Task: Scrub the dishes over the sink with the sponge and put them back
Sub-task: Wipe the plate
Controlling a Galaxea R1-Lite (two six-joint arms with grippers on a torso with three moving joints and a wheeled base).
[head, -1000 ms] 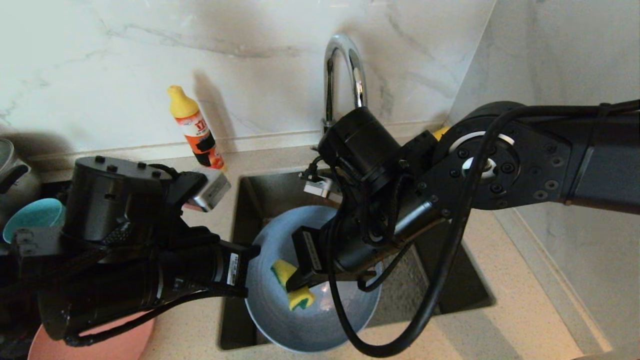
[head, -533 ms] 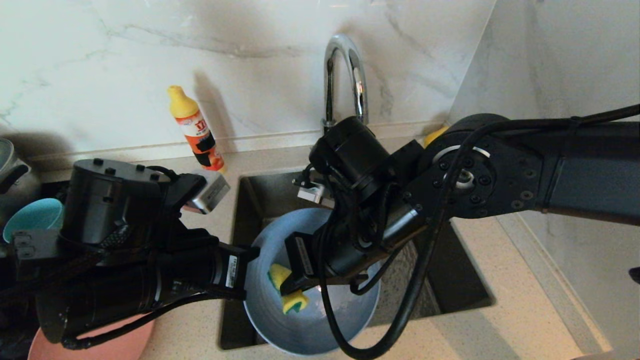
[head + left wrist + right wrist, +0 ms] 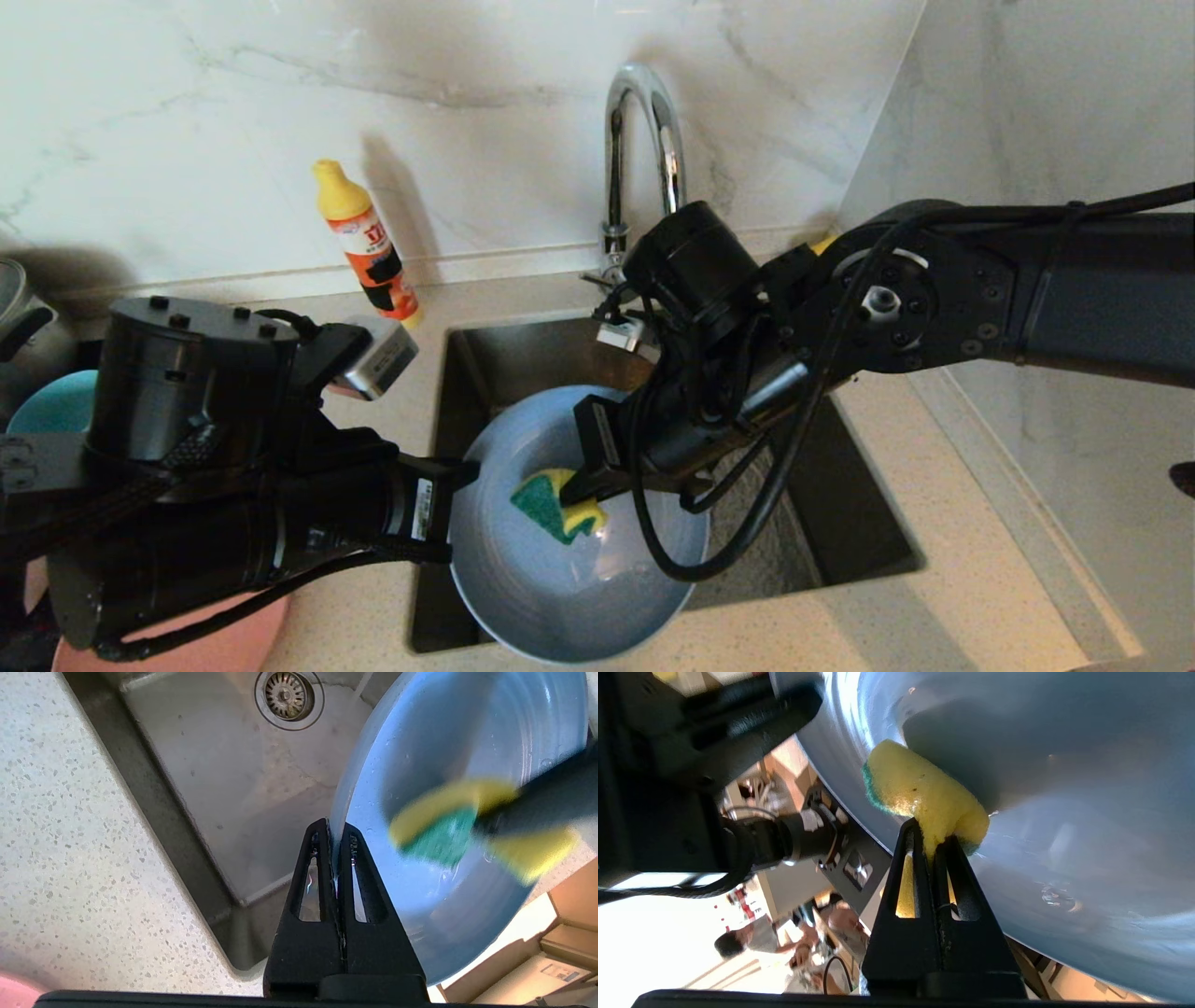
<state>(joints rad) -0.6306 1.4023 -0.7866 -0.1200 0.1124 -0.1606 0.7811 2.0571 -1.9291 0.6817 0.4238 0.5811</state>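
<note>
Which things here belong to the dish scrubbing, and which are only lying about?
In use:
blue plate, clamped by left pincer
sponge, clamped by right pincer
sink

Lying about:
detergent bottle
faucet

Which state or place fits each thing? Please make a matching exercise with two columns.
1. blue plate
2. sponge
3. detergent bottle
4. faucet

a. standing on the counter by the wall
b. pinched in the right gripper
c. held at its rim by the left gripper, over the sink
d. rising behind the basin

Pairs: 1-c, 2-b, 3-a, 4-d
</note>
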